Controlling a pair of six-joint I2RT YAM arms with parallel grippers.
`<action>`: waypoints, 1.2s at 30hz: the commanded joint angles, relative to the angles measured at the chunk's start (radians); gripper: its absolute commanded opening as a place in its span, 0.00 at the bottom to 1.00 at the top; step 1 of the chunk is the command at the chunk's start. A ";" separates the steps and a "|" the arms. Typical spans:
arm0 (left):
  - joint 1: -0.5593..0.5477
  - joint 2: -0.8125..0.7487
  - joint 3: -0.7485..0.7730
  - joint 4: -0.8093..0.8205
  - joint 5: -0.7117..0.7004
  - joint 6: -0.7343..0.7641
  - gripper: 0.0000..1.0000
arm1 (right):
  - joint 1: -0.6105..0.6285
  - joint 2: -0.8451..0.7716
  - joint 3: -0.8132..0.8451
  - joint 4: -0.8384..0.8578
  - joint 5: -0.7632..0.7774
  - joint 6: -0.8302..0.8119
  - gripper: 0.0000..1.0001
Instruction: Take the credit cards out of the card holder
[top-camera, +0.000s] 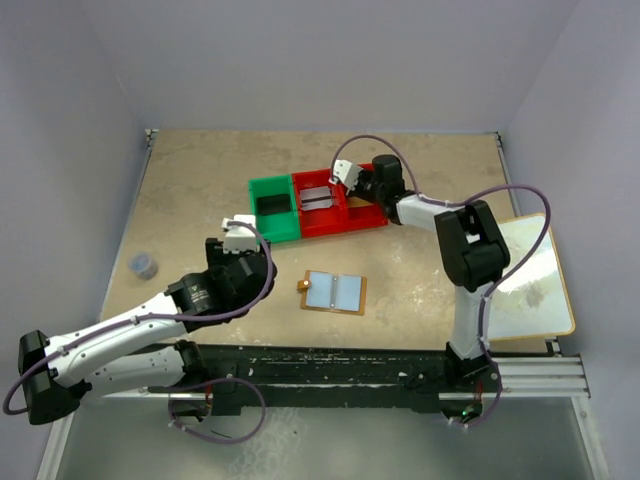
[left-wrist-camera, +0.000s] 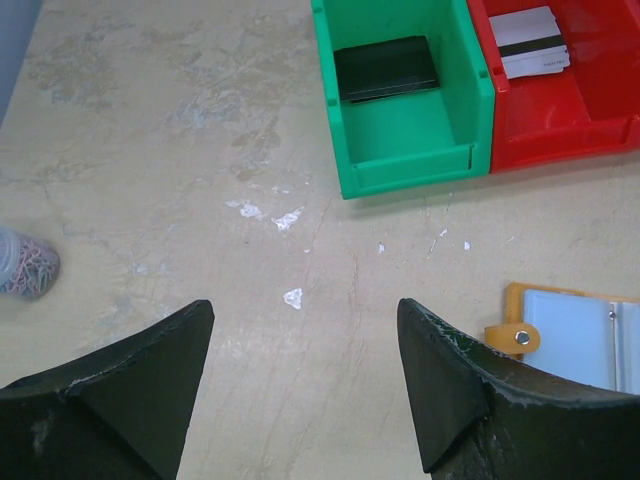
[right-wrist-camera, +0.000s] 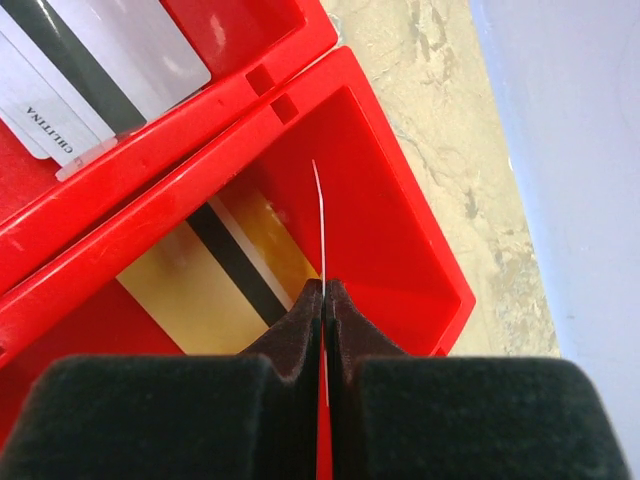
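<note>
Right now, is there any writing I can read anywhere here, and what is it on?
"CHLITINA": on the pale card in a red bin, seen from the right wrist.
Small print on the striped card, seen from the left wrist: too small to read.
On the black card, the gold card and the card holder: no text visible.

I count one green bin (left-wrist-camera: 405, 165), two red bins (top-camera: 322, 228), one open card holder (top-camera: 335, 292) and five credit cards (left-wrist-camera: 530, 42): one black card (left-wrist-camera: 385, 68), two pale cards (right-wrist-camera: 120, 50), one gold card (right-wrist-camera: 170, 290), one edge-on card (right-wrist-camera: 320, 220). One white board (top-camera: 540, 290), one clear jar of small pinkish items.
</note>
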 joint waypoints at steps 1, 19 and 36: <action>-0.002 -0.023 0.051 -0.012 -0.038 0.004 0.72 | -0.006 0.009 0.058 -0.001 -0.041 -0.067 0.00; -0.001 -0.004 0.064 -0.036 -0.042 0.000 0.71 | -0.006 -0.013 -0.007 -0.013 -0.040 -0.096 0.36; -0.002 -0.134 0.045 -0.009 -0.042 -0.044 0.73 | -0.004 -0.438 -0.182 0.043 -0.025 0.285 0.52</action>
